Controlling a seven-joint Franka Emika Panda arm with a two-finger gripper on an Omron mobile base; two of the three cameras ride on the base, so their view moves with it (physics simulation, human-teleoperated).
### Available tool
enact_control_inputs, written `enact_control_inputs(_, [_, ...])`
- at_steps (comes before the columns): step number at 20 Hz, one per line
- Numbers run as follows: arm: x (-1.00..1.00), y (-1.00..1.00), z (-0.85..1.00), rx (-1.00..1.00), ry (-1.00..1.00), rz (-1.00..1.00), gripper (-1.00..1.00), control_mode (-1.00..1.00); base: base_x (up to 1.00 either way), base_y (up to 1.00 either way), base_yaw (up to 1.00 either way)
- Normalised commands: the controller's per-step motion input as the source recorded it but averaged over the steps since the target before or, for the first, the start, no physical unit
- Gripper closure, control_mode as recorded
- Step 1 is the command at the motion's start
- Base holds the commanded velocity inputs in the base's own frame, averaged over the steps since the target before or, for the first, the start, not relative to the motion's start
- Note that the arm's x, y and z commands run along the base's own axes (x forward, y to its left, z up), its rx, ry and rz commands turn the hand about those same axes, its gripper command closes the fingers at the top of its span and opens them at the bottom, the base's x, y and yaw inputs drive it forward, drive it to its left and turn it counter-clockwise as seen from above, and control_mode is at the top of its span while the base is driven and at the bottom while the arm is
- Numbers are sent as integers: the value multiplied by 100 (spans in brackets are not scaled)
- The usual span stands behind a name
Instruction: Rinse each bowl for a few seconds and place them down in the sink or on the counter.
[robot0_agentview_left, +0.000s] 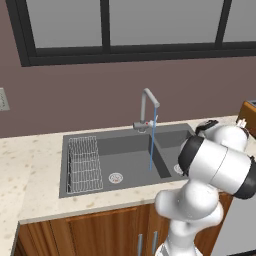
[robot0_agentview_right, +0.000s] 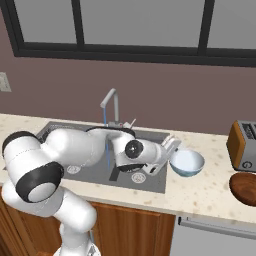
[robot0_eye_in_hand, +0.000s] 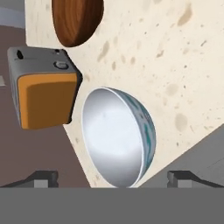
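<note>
From the left base view we see the sink (robot0_agentview_left: 125, 160), a dark grey double basin set into the beige speckled table (robot0_agentview_left: 30, 165). A wire rack (robot0_agentview_left: 83, 164) lies in the left end of the left basin, and a round silver drain (robot0_agentview_left: 115, 177) sits beside it on the basin floor. The curved silver tap (robot0_agentview_left: 148, 107) stands at the back rim, and a thin blue stream of water (robot0_agentview_left: 152, 142) falls from its spout into the sink. The arm's bulky joints cover the right basin.

From the right base view we see the hand (robot0_agentview_right: 171, 146) stretched out over the right edge of the sink, its fingers spread and nothing between them. Just ahead of the fingertips, on the table to the right of the sink, stands one bowl (robot0_agentview_right: 187, 162), upright, pale blue-grey with a glossy light inside; we see nothing in it. Further out beyond the bowl stands an orange and grey toaster (robot0_agentview_right: 243, 145), and in front of it a round brown wooden bowl (robot0_agentview_right: 244, 187) at the picture's edge.

From the hand view we see the bowl (robot0_eye_in_hand: 118, 138) right in front of the released hand, between the lines of the two finger tips (robot0_eye_in_hand: 41, 178), its empty inside turned to us. Past it are the toaster (robot0_eye_in_hand: 43, 89) and the wooden bowl (robot0_eye_in_hand: 78, 21). We can read no writing on anything.
</note>
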Motion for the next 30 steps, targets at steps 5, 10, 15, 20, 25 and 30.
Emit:
enact_control_inputs(5, [-5, -4, 55, 5, 2, -6, -100, -100, 0, 0, 0])
enact_control_inputs(10, [-10, -10, 45, 9, 3, -9, -100, -100, 0, 0, 0])
enact_control_inputs(15, [-16, -19, 37, 12, 5, -12, -100, -100, 0, 0, 0])
enact_control_inputs(20, [-17, -22, 35, 14, 4, -14, -100, -100, 0, 0, 0])
enact_control_inputs(25, [-17, -27, 27, 12, 6, -13, -100, -100, 0, 0, 0])
enact_control_inputs(30, [-20, -33, 8, 11, 3, -9, -100, -100, 0, 0, 0])
